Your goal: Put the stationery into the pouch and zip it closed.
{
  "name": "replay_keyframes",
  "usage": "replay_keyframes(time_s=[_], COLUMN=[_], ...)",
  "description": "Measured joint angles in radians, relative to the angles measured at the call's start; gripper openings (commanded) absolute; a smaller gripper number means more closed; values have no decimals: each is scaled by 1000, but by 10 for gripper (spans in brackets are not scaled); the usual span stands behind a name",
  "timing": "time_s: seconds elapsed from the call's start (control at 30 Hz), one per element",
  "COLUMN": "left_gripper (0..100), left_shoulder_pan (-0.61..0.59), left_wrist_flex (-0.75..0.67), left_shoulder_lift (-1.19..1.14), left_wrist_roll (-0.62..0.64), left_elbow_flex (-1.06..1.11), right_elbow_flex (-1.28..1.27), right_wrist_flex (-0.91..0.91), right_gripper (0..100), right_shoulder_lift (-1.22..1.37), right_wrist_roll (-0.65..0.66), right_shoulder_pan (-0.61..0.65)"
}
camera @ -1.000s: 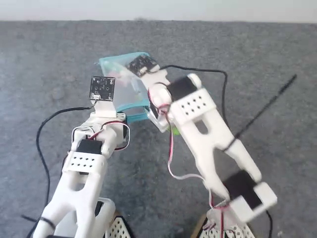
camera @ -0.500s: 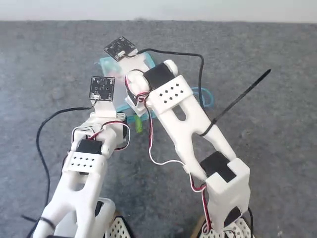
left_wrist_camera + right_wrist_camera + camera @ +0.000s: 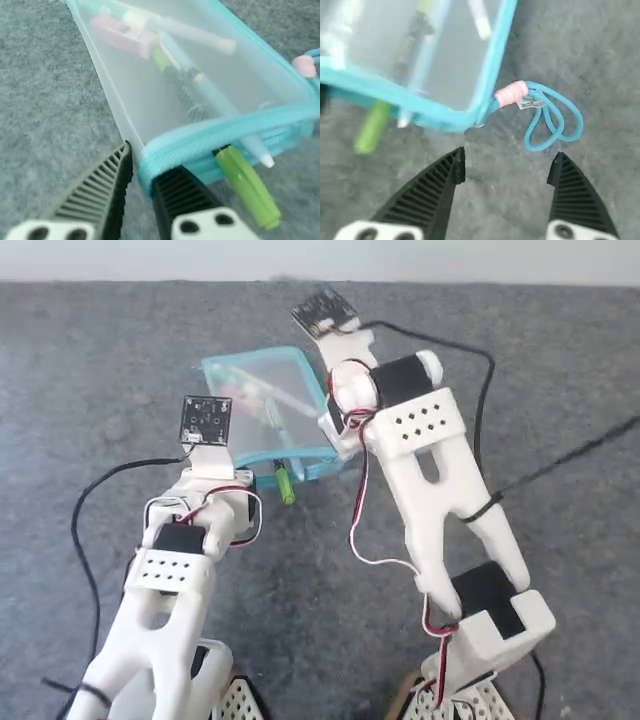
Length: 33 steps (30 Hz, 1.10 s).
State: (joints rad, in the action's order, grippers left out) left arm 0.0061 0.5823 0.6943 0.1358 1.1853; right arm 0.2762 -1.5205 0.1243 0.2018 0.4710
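The right arm has swung back off the pouch (image 3: 262,405), so its clear face now shows from above. The right pincer (image 3: 509,155) hangs released over the worktop (image 3: 520,210), near the cord loop (image 3: 555,122). The left pincer (image 3: 145,162) stays clenched on the pouch's zip edge, where a green pen (image 3: 247,187) pokes out. The other stationery inside includes a light-blue pen and a pink block.

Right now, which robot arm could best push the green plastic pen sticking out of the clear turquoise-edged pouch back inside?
Probably right. The right gripper is open beside a corner of the clear turquoise-edged pouch, near the green plastic pen; the left gripper is clamped on the pouch's zipper edge.
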Motion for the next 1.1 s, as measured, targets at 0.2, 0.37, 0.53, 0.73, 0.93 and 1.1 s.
replay_keyframes(time_s=[0.2,0.37,0.53,0.73,0.93,1.1], left_gripper=[12,12,12,12,12,12], left_shoulder_pan=[0,0,0,0,0,0], left_wrist_flex=[20,21,21,21,21,21], left_shoulder_lift=[55,71,71,71,71,71], left_wrist_roll=[0,0,0,0,0,0], left_elbow_flex=[25,28,28,28,28,28], right_elbow_flex=[-339,-658,-825,-844,-597,-281], right_wrist_flex=[258,522,597,672,629,512], right_gripper=[256,256,257,257,257,257], right_shoulder_lift=[-141,-341,-391,-397,-331,-35], right_wrist_roll=[80,118,210,215,117,92], right_shoulder_pan=[-5,-6,-9,-64,-75,-64])
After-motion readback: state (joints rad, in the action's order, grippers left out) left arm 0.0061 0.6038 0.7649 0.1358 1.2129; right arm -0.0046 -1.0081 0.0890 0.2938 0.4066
